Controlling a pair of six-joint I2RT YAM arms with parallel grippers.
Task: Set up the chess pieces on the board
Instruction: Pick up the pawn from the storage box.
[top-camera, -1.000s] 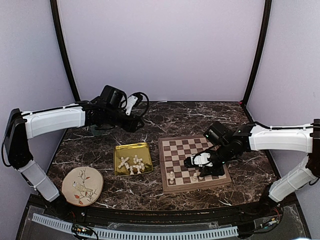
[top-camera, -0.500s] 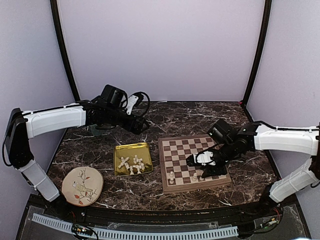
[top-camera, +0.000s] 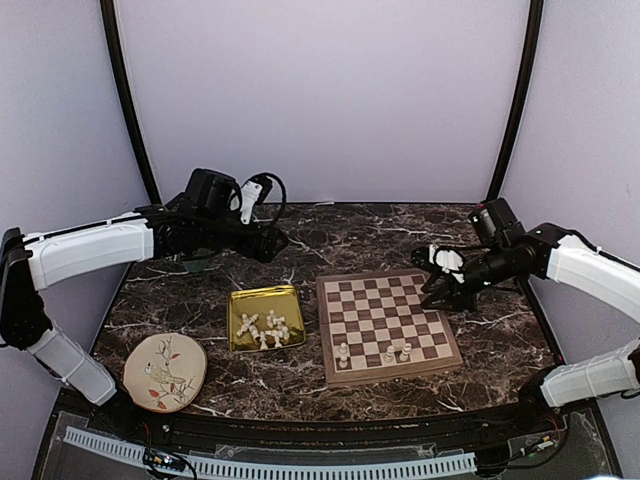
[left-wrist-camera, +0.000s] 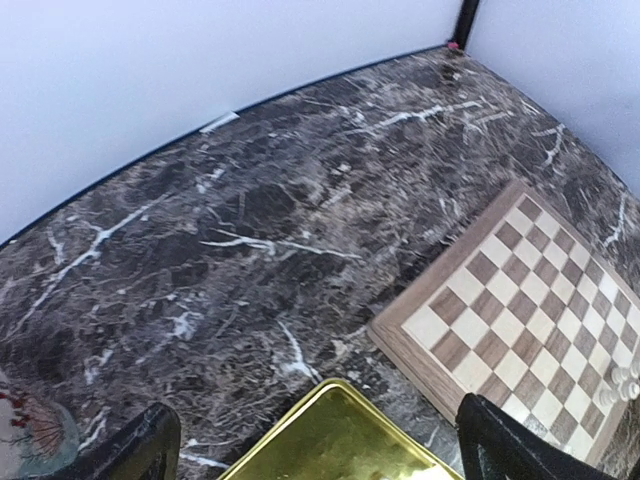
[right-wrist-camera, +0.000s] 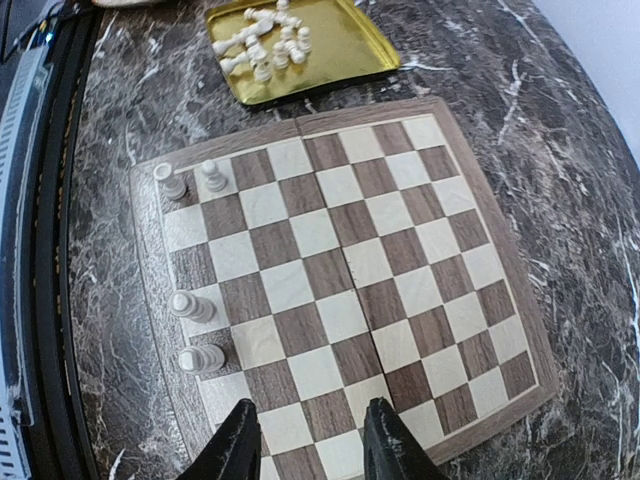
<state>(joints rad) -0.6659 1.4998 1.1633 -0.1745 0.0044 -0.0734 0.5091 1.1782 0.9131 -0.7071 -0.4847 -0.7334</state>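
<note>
Marble table (top-camera: 350, 235), 4 chess pieces (right-wrist-camera: 190, 307) on board (right-wrist-camera: 350, 260), left gripper (left-wrist-camera: 318, 440) wide, right gripper (right-wrist-camera: 310, 445) narrowly parted

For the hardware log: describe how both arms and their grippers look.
The left arm and right arm both have smooth white shells on the long links and black joints. A black cable loops out at the left wrist. The left gripper and right gripper have plain black fingers. No markings are legible.

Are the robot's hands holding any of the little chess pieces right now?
No, nothing is held. The left gripper is wide open and empty. The right gripper hangs above the board, open, with nothing between its fingers.
</note>
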